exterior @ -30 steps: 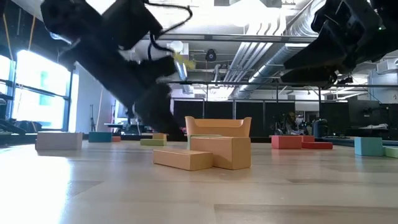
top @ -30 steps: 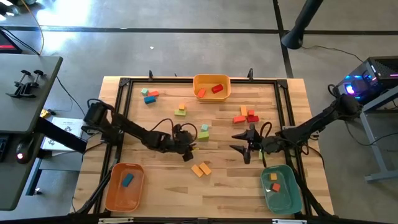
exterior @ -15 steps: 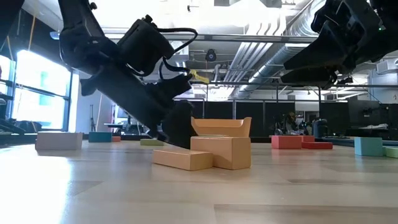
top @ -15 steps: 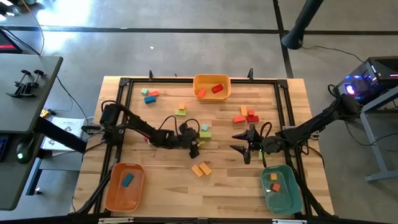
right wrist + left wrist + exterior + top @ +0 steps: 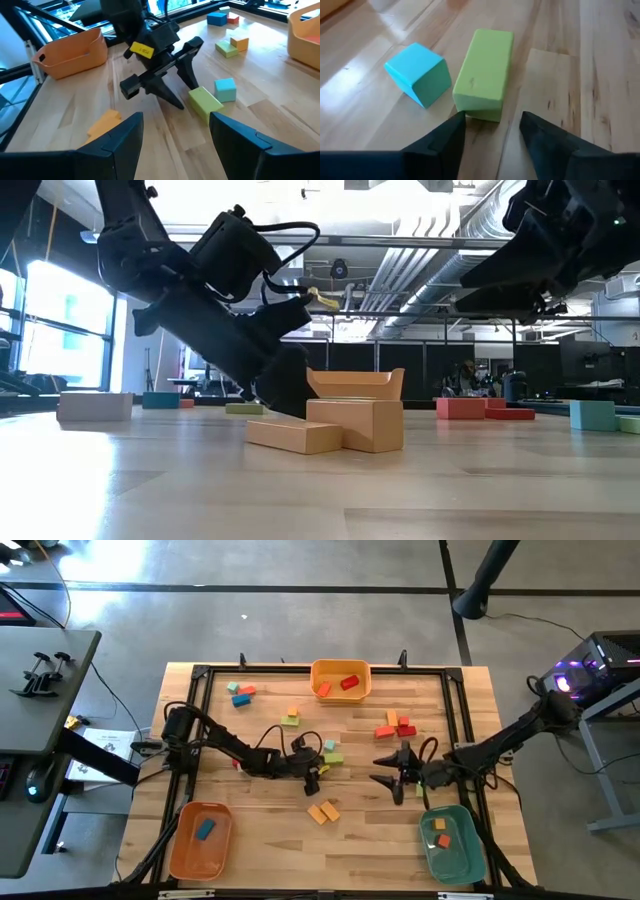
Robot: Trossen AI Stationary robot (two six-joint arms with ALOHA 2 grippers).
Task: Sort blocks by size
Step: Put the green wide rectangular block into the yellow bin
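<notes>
A light green bar block (image 5: 484, 75) lies flat on the table beside a teal cube (image 5: 418, 72), near the table's middle (image 5: 333, 757). My left gripper (image 5: 492, 119) is low over the table and slants down, open, with the green block's near end just ahead of its fingertips. My right gripper (image 5: 376, 768) hovers open to the right of these blocks with nothing between its fingers (image 5: 175, 135). Two tan blocks (image 5: 323, 811) lie together nearer the front edge. My left gripper has one fingertip (image 5: 461, 118) at the near corner (image 5: 465, 107) of the green block. I cannot tell whether it touches. The other fingertip stands clear of the block, over bare table.
An orange bin (image 5: 340, 692) at the far edge holds a red and an orange block. An orange bin (image 5: 178, 840) sits near left, a teal bin (image 5: 470, 845) near right. Red and orange blocks (image 5: 395, 726) and other loose blocks (image 5: 240, 694) lie farther back.
My left gripper has come down and moved toward the table's right edge, up to the green block, and has kept still over the last half second. The green block has shifted slightly to the right; the other blocks have stayed where they were.
</notes>
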